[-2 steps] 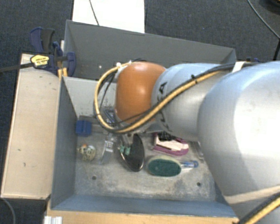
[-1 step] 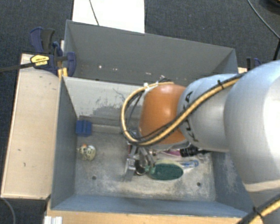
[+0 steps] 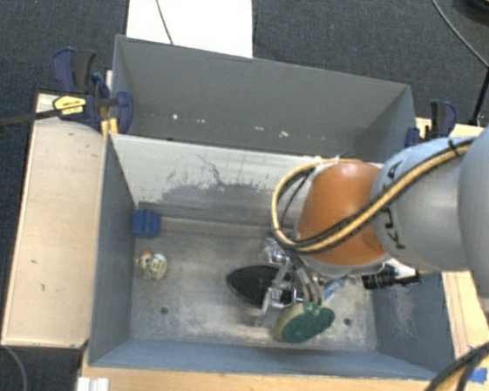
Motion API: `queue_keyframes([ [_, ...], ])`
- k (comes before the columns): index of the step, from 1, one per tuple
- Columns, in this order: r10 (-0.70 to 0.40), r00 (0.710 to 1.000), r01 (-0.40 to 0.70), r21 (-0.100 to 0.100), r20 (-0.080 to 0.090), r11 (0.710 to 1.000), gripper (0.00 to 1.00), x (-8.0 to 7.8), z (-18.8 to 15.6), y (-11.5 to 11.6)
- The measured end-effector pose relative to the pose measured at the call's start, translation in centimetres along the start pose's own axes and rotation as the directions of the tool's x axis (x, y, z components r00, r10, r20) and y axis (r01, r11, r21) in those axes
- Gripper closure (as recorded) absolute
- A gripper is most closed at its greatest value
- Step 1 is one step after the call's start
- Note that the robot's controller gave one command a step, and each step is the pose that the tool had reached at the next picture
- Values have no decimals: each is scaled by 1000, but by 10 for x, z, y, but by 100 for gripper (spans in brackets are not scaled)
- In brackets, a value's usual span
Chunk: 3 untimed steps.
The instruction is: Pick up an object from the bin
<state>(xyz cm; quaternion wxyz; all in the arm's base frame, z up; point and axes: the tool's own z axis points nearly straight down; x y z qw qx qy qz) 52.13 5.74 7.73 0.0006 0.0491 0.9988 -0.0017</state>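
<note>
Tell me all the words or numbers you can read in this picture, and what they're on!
None can be read for sure.
Arm: dark letters, partly hidden, unreadable.
Blue block, green disc: no writing shows.

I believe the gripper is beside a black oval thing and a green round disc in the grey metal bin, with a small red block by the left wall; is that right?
Nearly: the camera view shows the small block by the left wall of the grey metal bin is blue, not red. The gripper is indeed beside the black oval thing and the green round disc.
</note>
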Motion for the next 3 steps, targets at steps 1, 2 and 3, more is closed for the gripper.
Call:
queue_keyframes([
  [1,-1,1000,1,-4,-1,1000,100,1,1,6],
  [2,-28,1000,28,-7,8,1000,100,-6,-113,33],
  [3,-28,1000,28,-6,7,1000,100,-24,-167,40],
])
